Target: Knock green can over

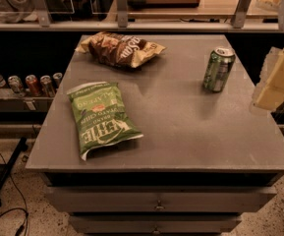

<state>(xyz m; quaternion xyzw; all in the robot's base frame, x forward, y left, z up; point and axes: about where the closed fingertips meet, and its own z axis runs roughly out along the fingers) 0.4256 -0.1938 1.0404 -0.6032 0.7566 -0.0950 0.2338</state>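
Grey and dull, the desk [181,127] filled most of the view, with drawers [158,200] under its near edge and a speckled floor [33,205] below. A flat green chip bag [103,118] lay toward the near left corner. A brown chip bag [119,48] lay at the far edge, left of the middle. The pale gripper [278,77] hung just past the right edge, apart from everything on the desk; whether it was open or closed, I could not tell. The green can [218,69] stood upright near the far right corner, its long axis vertical and its silver top pointing up. Beyond the left edge, small cans [33,85] stood in a row on a low shelf.
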